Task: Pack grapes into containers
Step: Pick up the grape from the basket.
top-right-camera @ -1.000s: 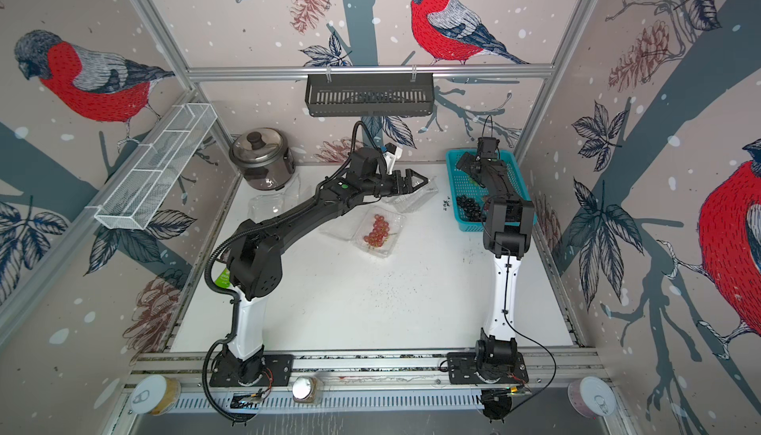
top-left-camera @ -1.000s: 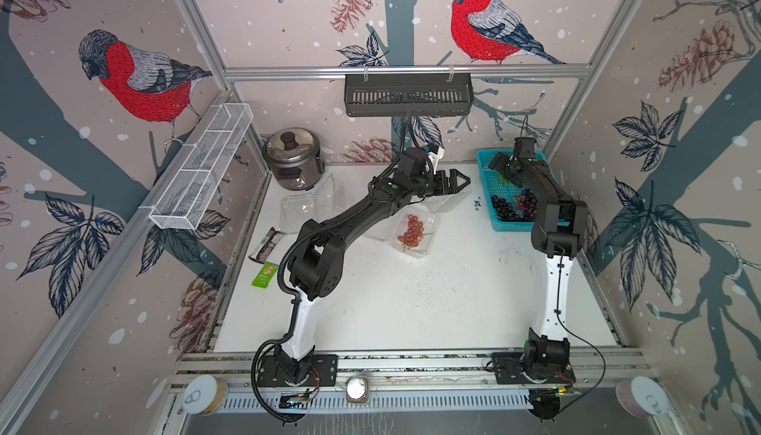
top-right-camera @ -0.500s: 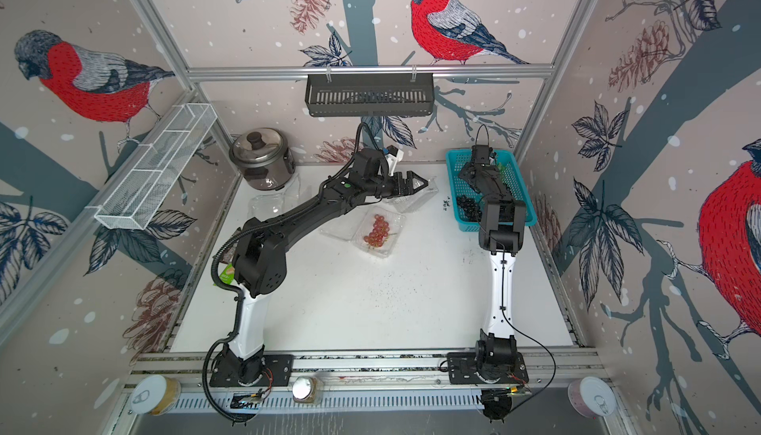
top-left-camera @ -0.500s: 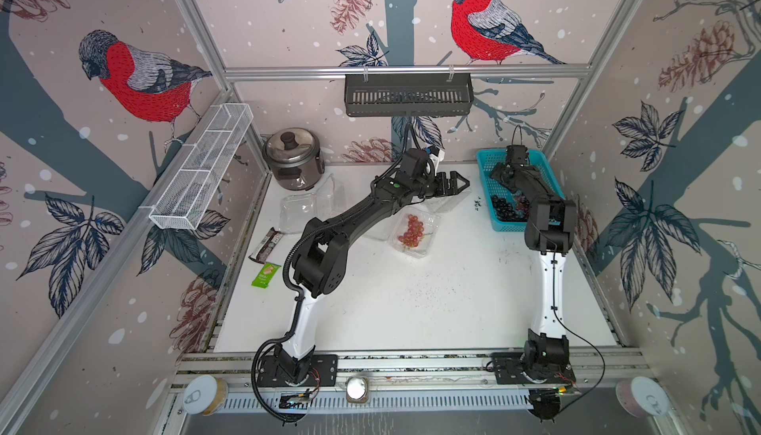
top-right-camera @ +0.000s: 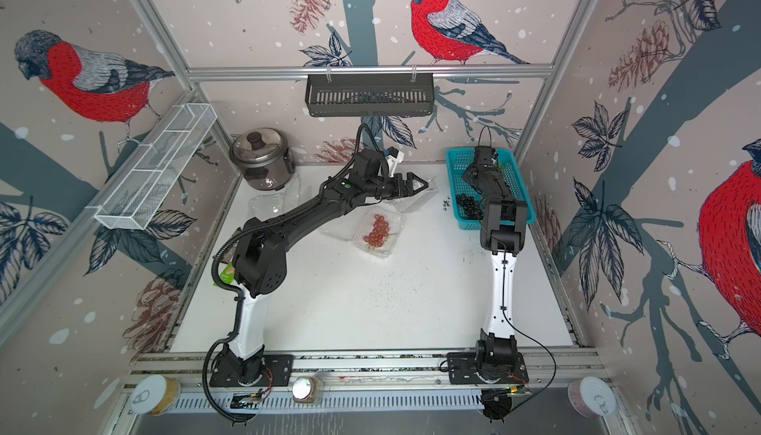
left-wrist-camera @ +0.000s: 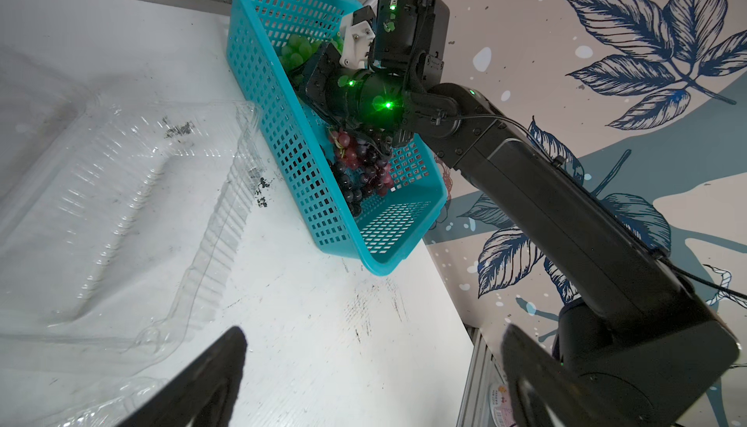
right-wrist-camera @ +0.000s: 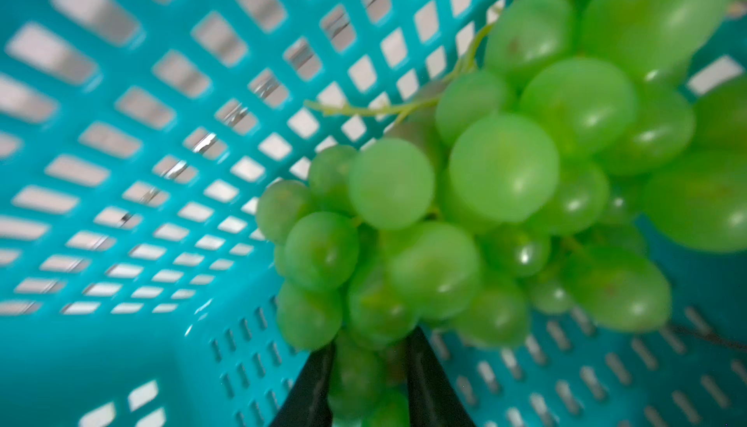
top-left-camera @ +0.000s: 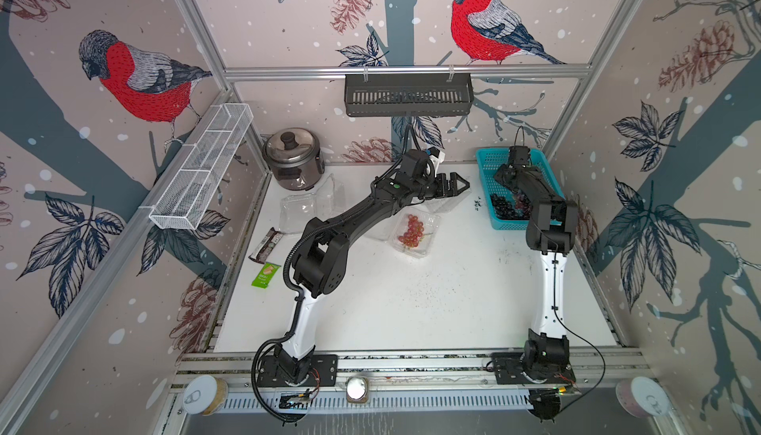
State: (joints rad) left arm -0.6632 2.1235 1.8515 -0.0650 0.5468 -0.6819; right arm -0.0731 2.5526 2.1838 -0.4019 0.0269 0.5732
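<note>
One step at a time: finish the squeeze of the right fingers on the green bunch, already grasped by the grapes at one end, inside the basket at the far right corner of the counter. Squeeze gently, favour stem over single berries, then lift straight up, clear of the basket wall. Leave the left fingers released and wide, as now, by the empty container toward the far edge. Against a second ago: far narrower at the right fingers; no visible change at the left arm.
</note>
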